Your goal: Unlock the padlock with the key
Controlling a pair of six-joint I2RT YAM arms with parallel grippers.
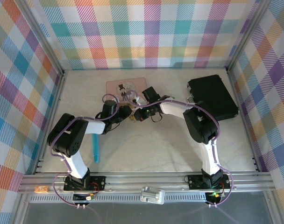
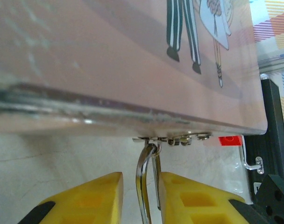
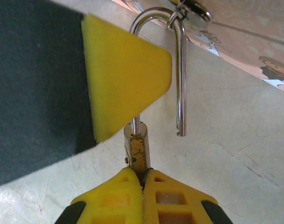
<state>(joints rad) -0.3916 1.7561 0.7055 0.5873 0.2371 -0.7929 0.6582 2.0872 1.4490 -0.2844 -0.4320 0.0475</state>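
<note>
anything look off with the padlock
The padlock is open: the free end of its shackle hangs clear of the body, hooked on the hasp of the tin. The right claw pinches the key.

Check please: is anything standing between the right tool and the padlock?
Nothing visible but the key does. The right tool is shut on the key, at the lower end of the padlock's brass body. A finger of the left tool covers part of the shackle higher up, beside the pink tin.

Pink tin [image 1: 135,83], black case [image 1: 212,98] — blue stick [image 1: 95,151]
</note>
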